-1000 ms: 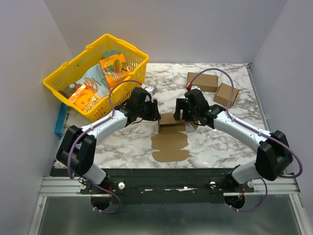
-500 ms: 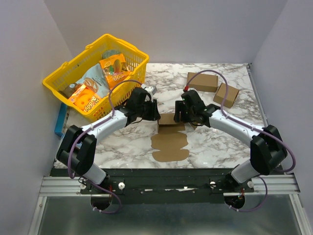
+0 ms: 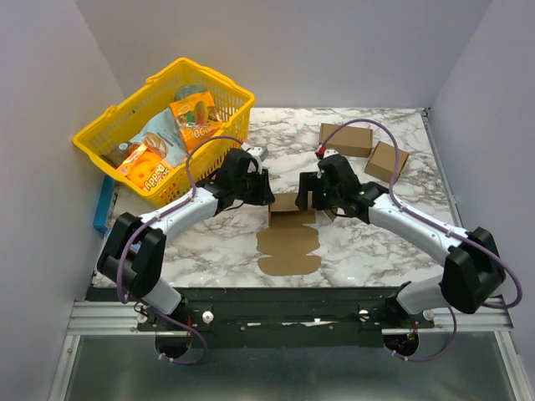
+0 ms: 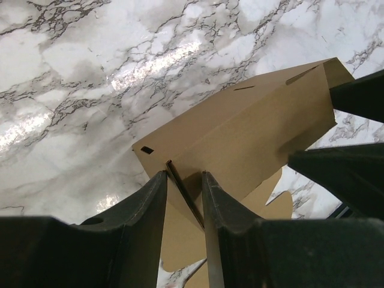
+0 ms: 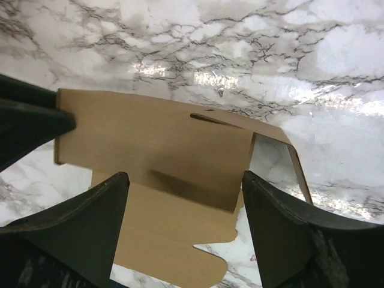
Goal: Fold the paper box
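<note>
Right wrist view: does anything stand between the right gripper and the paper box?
Nothing visible does. The open right gripper straddles a raised panel of the paper box, with only the marble table around it. The left gripper pinches the box's far side.

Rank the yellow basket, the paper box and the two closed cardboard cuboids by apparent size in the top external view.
1. yellow basket
2. paper box
3. long cuboid and squarish cuboid: too alike to rank.

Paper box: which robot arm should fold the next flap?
Probably right. The right claw is open around the raised wall of the paper box, free to push. The left claw is shut on a side flap, holding it steady.
</note>
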Motion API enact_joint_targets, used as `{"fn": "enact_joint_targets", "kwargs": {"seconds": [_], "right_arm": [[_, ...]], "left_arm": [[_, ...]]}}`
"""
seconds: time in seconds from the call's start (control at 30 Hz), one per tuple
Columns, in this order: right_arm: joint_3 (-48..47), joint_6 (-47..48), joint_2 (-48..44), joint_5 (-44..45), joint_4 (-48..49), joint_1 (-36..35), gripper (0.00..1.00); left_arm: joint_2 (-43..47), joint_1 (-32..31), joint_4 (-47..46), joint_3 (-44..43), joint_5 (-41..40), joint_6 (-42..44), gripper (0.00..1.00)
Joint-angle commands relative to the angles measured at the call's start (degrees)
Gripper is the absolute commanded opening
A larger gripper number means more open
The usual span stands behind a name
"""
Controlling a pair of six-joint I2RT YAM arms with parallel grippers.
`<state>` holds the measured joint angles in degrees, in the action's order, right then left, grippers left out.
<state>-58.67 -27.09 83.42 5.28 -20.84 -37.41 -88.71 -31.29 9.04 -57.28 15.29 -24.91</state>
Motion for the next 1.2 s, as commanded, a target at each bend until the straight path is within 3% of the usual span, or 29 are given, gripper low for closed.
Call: {"fn": "enact_joint_targets", "kwargs": {"seconds": [0.0,0.2,0.47,0.7,0.8,0.87,0.93,1.07,1.17], "right_arm": [[1.4,7.8,-7.2,0.0,-0.8,-0.5,0.85],[2.6,12.6,-9.3,6.8,-3.2,0.8,0.87],[3.9,17.4,-5.9,14.7,-4.9,3.0,0.77],[3.7,20.6,-1.2,15.5,-5.1,5.3,0.56],[2.9,20.8,1.1,16.5,-4.7,5.6,0.43],[2.4,20.8,1.8,17.0,-4.6,5.6,0.26],[2.0,20.8,2.0,17.8,-4.1,5.7,0.20],[0.2,21.1,3.4,18.5,-3.6,5.8,0.21],[-1.3,19.4,4.5,19.6,-4.6,5.8,0.28]], "left_arm": [[-2.1,-0.1,2.0,0.7,-0.3,2.5,0.38],[-1.7,-0.1,1.4,0.9,-0.3,3.5,0.37],[-1.7,-0.1,1.4,0.8,-0.4,4.3,0.37],[-1.6,-0.1,1.2,0.8,0.0,4.9,0.37],[-1.6,-0.1,1.1,0.9,0.4,5.2,0.36],[-1.6,-0.1,1.2,0.8,0.5,5.5,0.36],[-1.7,-0.1,1.0,0.8,0.6,5.7,0.36],[-1.8,-0.1,1.1,0.7,0.7,6.0,0.36],[-1.7,-0.1,1.3,0.5,0.4,5.8,0.36]]}}
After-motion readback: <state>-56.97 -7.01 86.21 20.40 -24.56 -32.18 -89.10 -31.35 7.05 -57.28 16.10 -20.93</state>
